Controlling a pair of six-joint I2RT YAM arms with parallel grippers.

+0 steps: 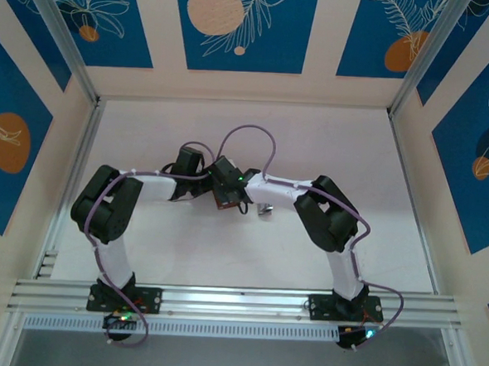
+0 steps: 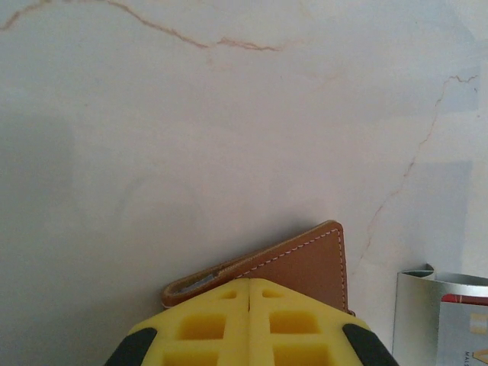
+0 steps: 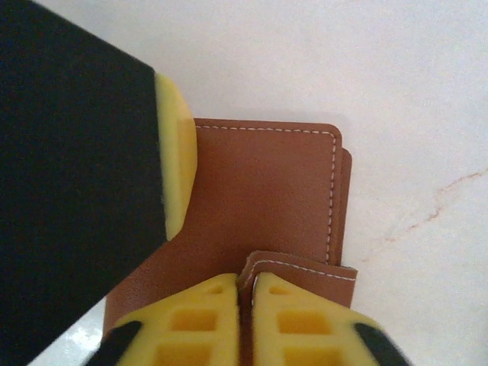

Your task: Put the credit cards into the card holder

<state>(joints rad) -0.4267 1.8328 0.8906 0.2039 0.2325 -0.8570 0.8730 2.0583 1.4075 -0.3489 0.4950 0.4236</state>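
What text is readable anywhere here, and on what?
card in the silvery-grey case: pale print under a red band, cut off by the frame and too blurred to read.
card holder: no text, only stitching.
Nothing else carries lettering.

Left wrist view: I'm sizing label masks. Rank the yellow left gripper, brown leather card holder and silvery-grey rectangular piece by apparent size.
1. Yellow left gripper, nearest the camera.
2-3. Brown leather card holder and silvery-grey rectangular piece: alike, both partly hidden or cropped; unranked.
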